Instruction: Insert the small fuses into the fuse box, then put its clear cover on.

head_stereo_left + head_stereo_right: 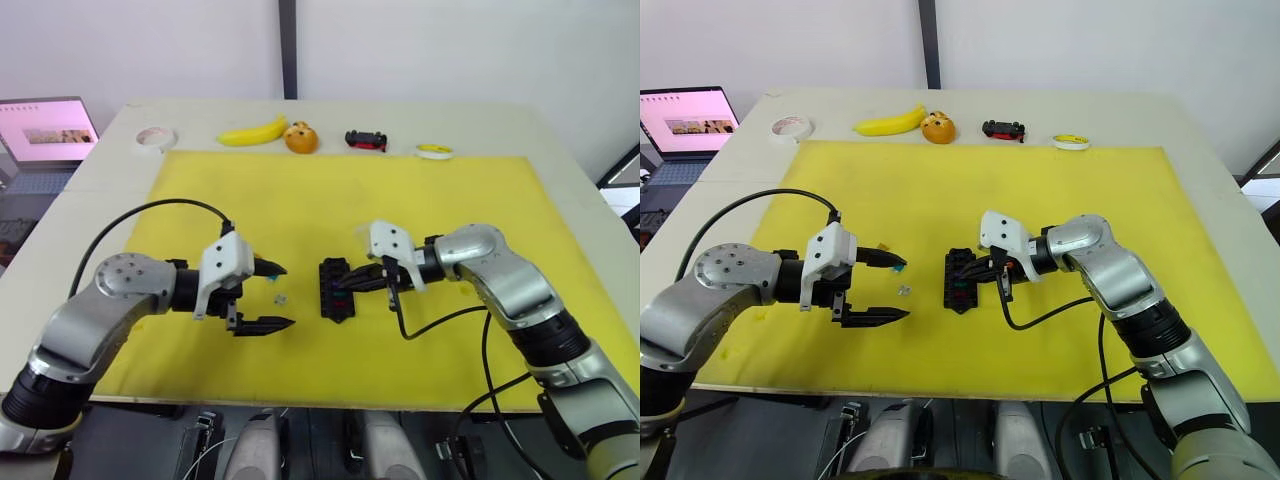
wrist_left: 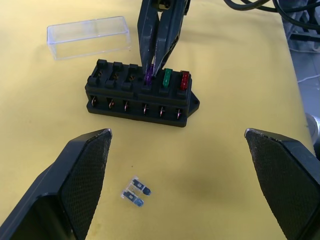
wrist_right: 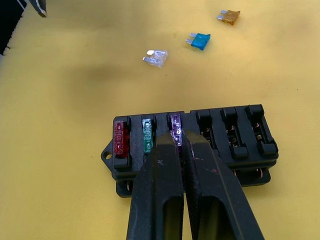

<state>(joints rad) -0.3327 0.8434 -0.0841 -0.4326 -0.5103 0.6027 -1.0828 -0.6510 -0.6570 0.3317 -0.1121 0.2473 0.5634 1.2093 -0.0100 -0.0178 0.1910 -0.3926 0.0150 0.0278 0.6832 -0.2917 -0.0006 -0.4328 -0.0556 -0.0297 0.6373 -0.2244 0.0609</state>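
A yellow mat (image 1: pixel 330 190) covers most of a pale table (image 1: pixel 560 160) set against a white wall. Along the table's far edge lie a tape roll (image 1: pixel 155 138), a banana (image 1: pixel 252 132), an orange (image 1: pixel 301 138), a toy car (image 1: pixel 366 139) and a small yellow disc (image 1: pixel 434 151). A laptop (image 1: pixel 48 128) sits off to the left.

The fuse box (image 2: pixel 142 94) lies near the middle of the mat. Three fuses stand side by side in its slots — red (image 3: pixel 119 138), green (image 3: pixel 147 135) and purple (image 3: pixel 175 129) — and the other three slots are open. The right gripper (image 3: pixel 181 145) reaches in over the box from the right, its jaws pressed together at the purple fuse, which sits in its slot.

The left gripper (image 1: pixel 268 297) hovers left of the box with its jaws wide apart, holding nothing. On the mat between it and the box lies the grey-white fuse (image 2: pixel 136 191). The teal fuse (image 3: pixel 199 41) and brown fuse (image 3: pixel 229 17) lie further out on the mat. The clear cover (image 2: pixel 89 37) rests on the mat just beyond the box, on the box's right side, apart from it.
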